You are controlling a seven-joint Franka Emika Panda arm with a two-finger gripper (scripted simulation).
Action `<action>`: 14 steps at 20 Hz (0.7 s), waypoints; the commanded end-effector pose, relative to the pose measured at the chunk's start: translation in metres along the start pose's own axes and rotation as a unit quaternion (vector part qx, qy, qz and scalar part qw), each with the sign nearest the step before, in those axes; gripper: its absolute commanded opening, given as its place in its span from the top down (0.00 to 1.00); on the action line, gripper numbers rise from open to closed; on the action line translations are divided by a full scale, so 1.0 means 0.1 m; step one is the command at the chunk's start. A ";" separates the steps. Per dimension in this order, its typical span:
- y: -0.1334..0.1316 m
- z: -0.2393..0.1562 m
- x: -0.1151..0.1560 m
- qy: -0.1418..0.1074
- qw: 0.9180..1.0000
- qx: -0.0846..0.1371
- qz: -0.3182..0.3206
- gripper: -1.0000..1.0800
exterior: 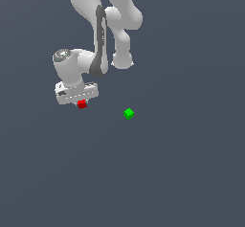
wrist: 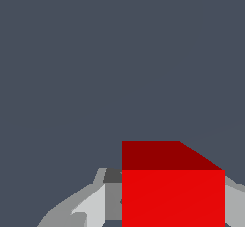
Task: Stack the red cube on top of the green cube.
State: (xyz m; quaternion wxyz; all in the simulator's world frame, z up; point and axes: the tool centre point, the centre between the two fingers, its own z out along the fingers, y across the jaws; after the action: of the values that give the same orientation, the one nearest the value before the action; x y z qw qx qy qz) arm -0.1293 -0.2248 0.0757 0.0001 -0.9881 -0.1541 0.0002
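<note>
While the white arm [exterior: 98, 34] reaches down from the top edge of the exterior view, its end effector [exterior: 81, 101] sits toward that view's left, with the red cube [exterior: 82, 104] directly beneath the pale hand and touching it. Nearly the whole cube shows below the hand there, but whether it rests on the grey tabletop [exterior: 167, 173] or hangs just above it cannot be told. From the wrist view the red cube [wrist: 173, 192] fills the space at the end effector [wrist: 167, 202], with a grey finger [wrist: 91, 207] pressed close along one side and a sliver of the other finger [wrist: 234, 197] against the opposite face, so the end effector looks clamped on the cube. Further toward the exterior view's right, the green cube [exterior: 128, 113] lies alone on the bare tabletop, well apart from the red one, far from any edge, and nothing touches it
</note>
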 end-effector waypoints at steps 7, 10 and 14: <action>0.00 -0.41 0.00 0.000 1.000 0.000 0.000 1.00; 0.01 -0.46 0.01 0.000 1.000 0.000 0.000 1.00; 0.01 -0.45 0.01 0.000 1.000 0.000 0.000 1.00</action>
State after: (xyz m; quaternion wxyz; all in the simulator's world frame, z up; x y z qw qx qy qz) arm -0.1279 -0.2253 0.1208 -0.0001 -0.9880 -0.1543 -0.0002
